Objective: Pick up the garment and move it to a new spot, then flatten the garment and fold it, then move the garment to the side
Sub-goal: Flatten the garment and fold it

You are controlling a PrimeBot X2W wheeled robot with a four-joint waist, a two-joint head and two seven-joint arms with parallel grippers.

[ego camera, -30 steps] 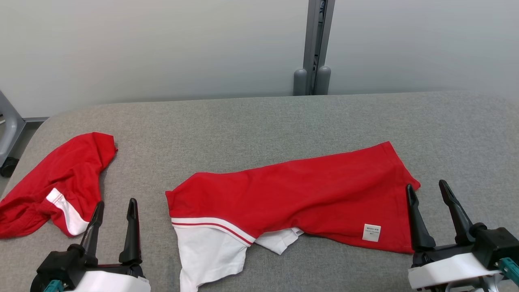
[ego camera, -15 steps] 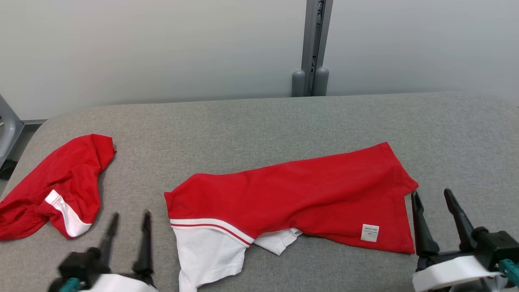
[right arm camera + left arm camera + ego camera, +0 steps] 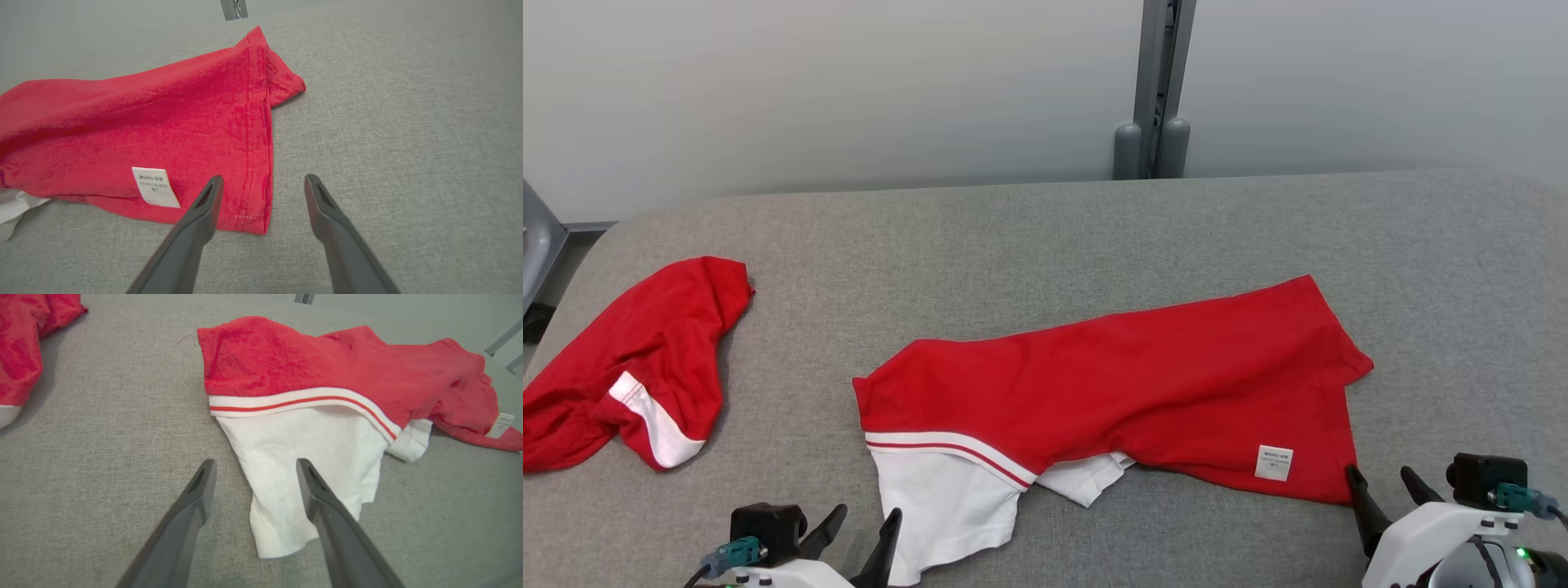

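Jaws drawn back, spread, garment (image 3: 1135, 384) just ahead

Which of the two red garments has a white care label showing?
The long garment mid-table, its label near the right pincer; the crumpled garment at the left shows none.

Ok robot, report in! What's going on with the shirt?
Left fingers and right fingers open, empty. Shirt lying loose on table. Other red cloth far left, clear.
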